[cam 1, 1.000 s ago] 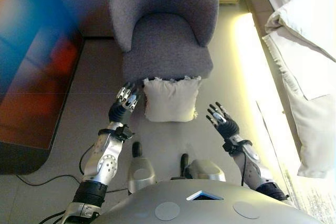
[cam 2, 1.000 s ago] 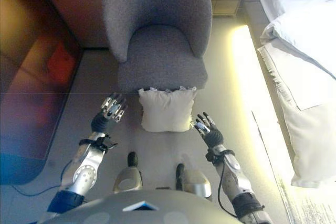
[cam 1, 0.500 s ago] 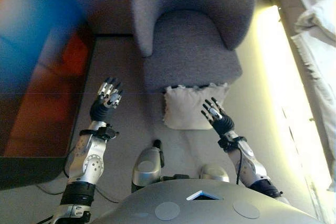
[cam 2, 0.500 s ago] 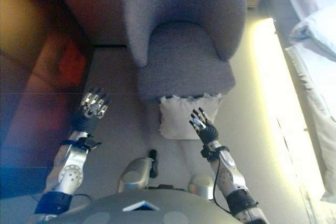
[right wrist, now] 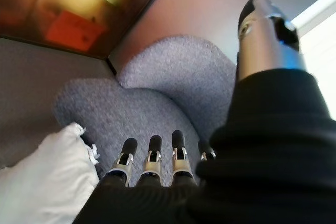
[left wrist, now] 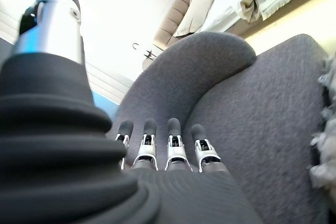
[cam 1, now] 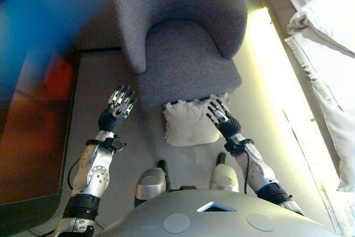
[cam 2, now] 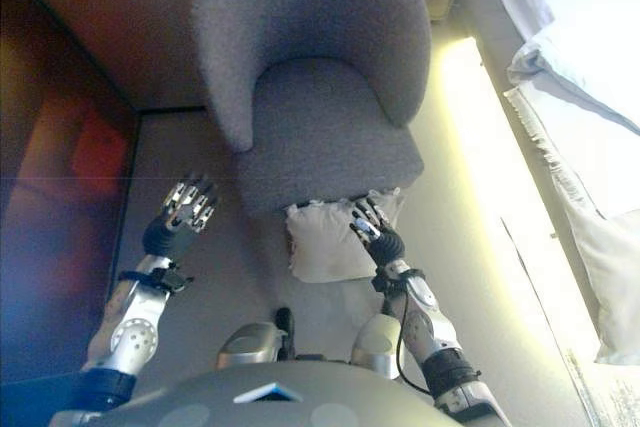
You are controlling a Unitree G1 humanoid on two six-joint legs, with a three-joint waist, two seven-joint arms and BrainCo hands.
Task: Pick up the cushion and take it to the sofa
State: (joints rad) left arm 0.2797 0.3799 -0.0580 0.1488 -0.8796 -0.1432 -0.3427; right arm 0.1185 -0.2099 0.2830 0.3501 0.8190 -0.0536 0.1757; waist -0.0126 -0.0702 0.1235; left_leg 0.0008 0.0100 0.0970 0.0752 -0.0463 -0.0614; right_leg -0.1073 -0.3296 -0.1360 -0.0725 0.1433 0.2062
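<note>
Left eye view shows the cream cushion [cam 1: 188,123] on the floor, leaning against the front of the grey armchair [cam 1: 186,54]. The right hand [cam 1: 219,117] lies over the cushion's right upper corner, fingers straight and slightly spread, not curled round anything. The left hand [cam 1: 117,109] hovers well to the left of the cushion, near the chair's left front corner, fingers straight and fanned, holding nothing. A white bed [cam 1: 327,43] runs along the right edge.

Right eye view gives the same layout: right hand [cam 2: 370,235] over the cushion's [cam 2: 325,242] right side, left hand [cam 2: 183,215] apart from it with bare floor between.

Left wrist view looks past straight fingers [left wrist: 170,148] at the armchair's seat and back; only the cushion's frilled edge [left wrist: 328,124] shows at the side.

Right wrist view shows straight fingers [right wrist: 152,161] side by side, the cushion [right wrist: 50,182] beside them and the armchair beyond.

The step in hand looks like closing in for a two-handed lift. To do it well, the left hand should likely travel inward to the cushion's left edge so both palms squeeze opposite sides evenly, low enough that the soft filling does not slip out.
</note>
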